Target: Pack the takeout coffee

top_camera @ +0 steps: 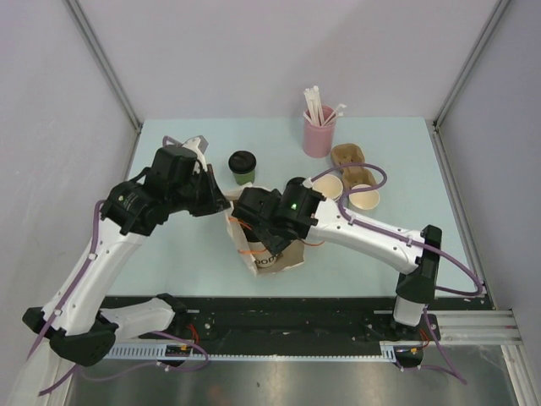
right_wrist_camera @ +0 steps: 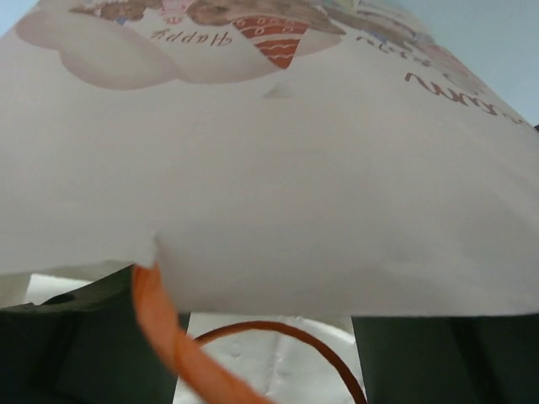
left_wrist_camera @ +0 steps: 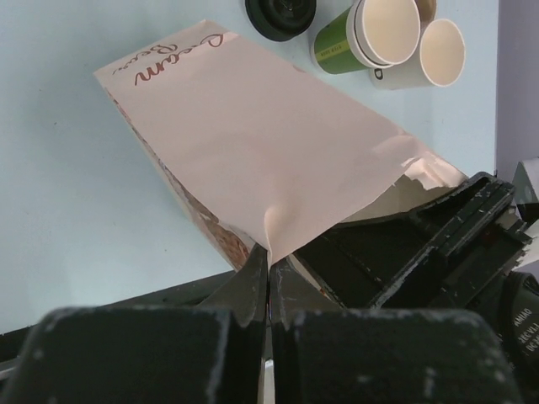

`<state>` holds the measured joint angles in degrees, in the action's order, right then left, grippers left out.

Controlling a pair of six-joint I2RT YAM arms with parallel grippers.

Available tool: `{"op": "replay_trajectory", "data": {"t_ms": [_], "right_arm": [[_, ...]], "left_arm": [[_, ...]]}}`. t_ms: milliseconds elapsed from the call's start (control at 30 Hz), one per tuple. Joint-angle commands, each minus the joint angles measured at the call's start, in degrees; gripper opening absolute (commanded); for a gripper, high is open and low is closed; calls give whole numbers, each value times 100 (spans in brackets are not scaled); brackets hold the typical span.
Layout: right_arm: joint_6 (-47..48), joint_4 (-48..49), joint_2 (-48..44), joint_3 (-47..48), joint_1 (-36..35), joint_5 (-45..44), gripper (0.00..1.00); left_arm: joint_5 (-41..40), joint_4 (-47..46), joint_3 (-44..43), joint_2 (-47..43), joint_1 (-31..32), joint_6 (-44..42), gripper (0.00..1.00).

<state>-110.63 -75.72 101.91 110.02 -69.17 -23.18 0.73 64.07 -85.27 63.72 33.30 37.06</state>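
Pale paper bag [top_camera: 272,254] at mid-table, its mouth attended by both arms. The rim is pinched flat between the closed fingers of the left gripper [left_wrist_camera: 268,282]. The right gripper [right_wrist_camera: 269,370] is seen with jaws apart under the bag wall, nothing clamped, and an orange handle [right_wrist_camera: 160,328] hangs between them. The green cup [top_camera: 243,167], lidded, stands just behind the bag; the white cup [top_camera: 365,198], unlidded, stands well to the right. The pinch is best held firm and raised while the mouth is spread wide, so that a cup may be lowered in upright and the paper is not torn.
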Motion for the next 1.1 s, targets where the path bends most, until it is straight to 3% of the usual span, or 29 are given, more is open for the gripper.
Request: {"op": "replay_trajectory", "data": {"t_ms": [0, 367, 700, 933, 1067], "right_arm": [[-391, -1085, 144, -235, 113, -687, 71], [76, -1103, 470, -385, 369, -828, 72], [647, -312, 866, -577, 290, -433, 73], [1596, 540, 857, -1034, 404, -187, 64], [1789, 699, 629, -1316, 465, -169, 50]], "left_arm": [[208, 9, 134, -185, -51, 205, 0], [630, -53, 371, -334, -324, 57, 0], [735, -141, 784, -475, -403, -199, 0], [771, -211, 758, -422, -438, -234, 0], [779, -229, 758, -413, -482, -252, 1]]}}
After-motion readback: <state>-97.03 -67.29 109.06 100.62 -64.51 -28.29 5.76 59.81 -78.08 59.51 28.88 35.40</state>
